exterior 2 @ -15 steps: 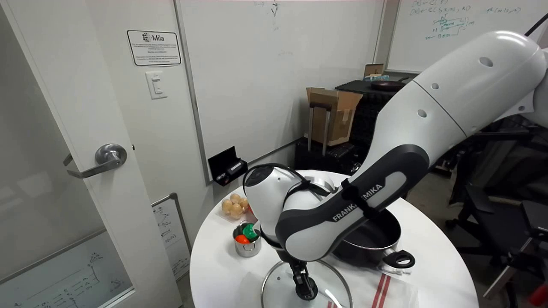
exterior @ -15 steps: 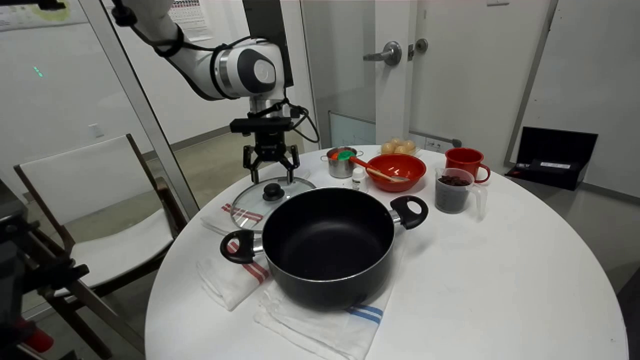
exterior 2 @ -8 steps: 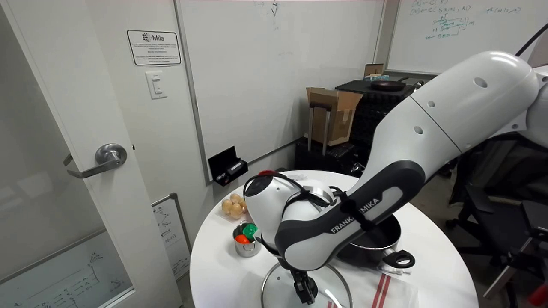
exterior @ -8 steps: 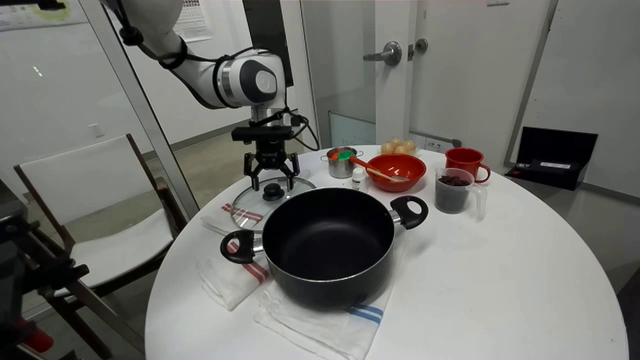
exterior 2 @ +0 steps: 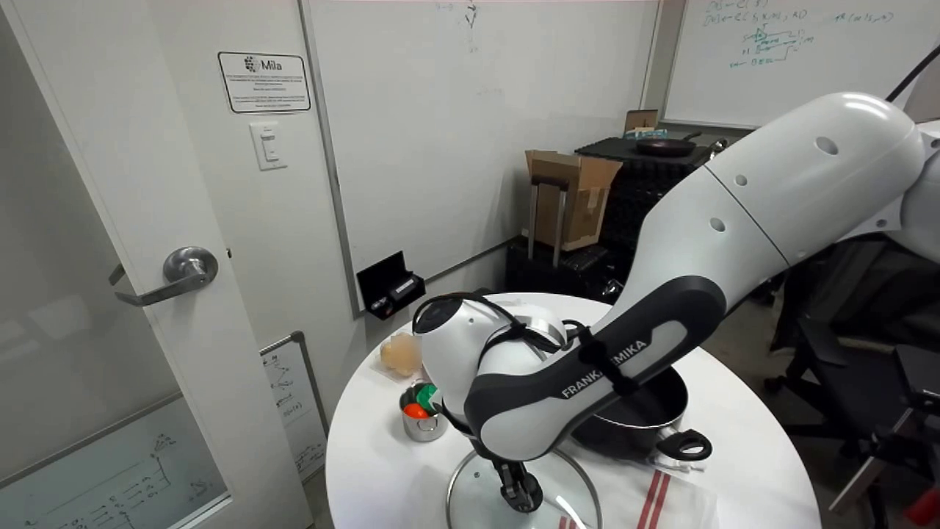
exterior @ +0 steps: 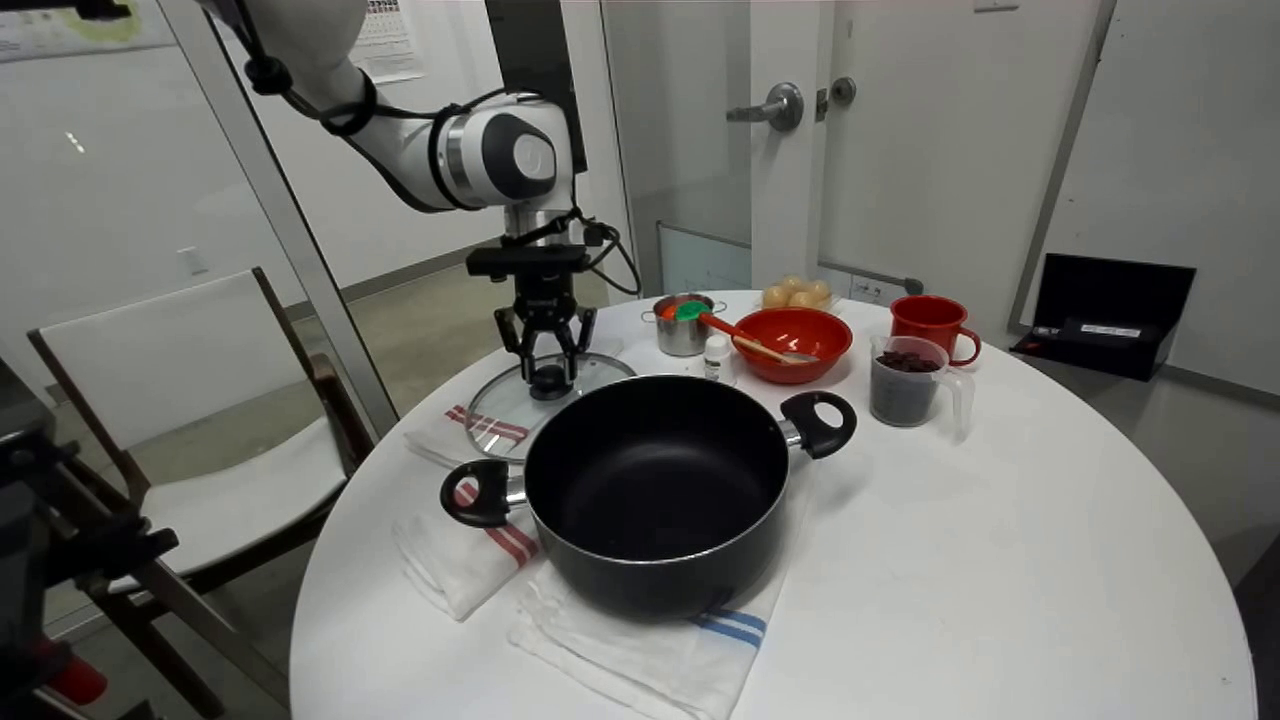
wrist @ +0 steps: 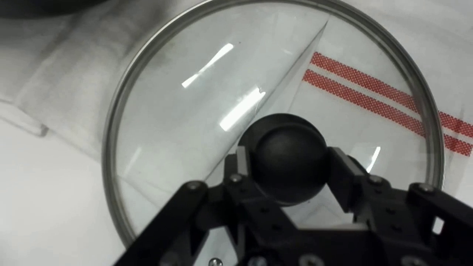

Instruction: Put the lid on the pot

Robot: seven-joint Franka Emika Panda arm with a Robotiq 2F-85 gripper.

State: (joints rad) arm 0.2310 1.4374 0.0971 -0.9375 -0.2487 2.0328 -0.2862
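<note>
The clear glass lid [exterior: 500,405] lies on a folded towel beside the pot, its metal rim fully round the glass in the wrist view. Its dark knob [wrist: 290,155] sits between the two fingers of my gripper [wrist: 286,162], with both pads against its sides; the jaws are shut on it. In an exterior view the gripper [exterior: 550,378] points straight down at the lid's middle. The black pot [exterior: 655,585] stands uncovered in front of the lid, with nothing visible inside. Part of the pot [exterior 2: 617,435] is hidden behind the arm in an exterior view.
White towels [exterior: 460,570] lie under the lid and pot. Behind the pot are a steel cup [exterior: 682,335], a white bottle [exterior: 717,358], a red bowl [exterior: 790,370] with utensils, a red mug [exterior: 925,322] and a measuring cup [exterior: 903,398]. The pot's handle [exterior: 478,495] reaches close to the lid.
The gripper came down over the lid, then its fingers moved together from wide apart onto the knob. The lid shifted very slightly. The pot has stayed put.
</note>
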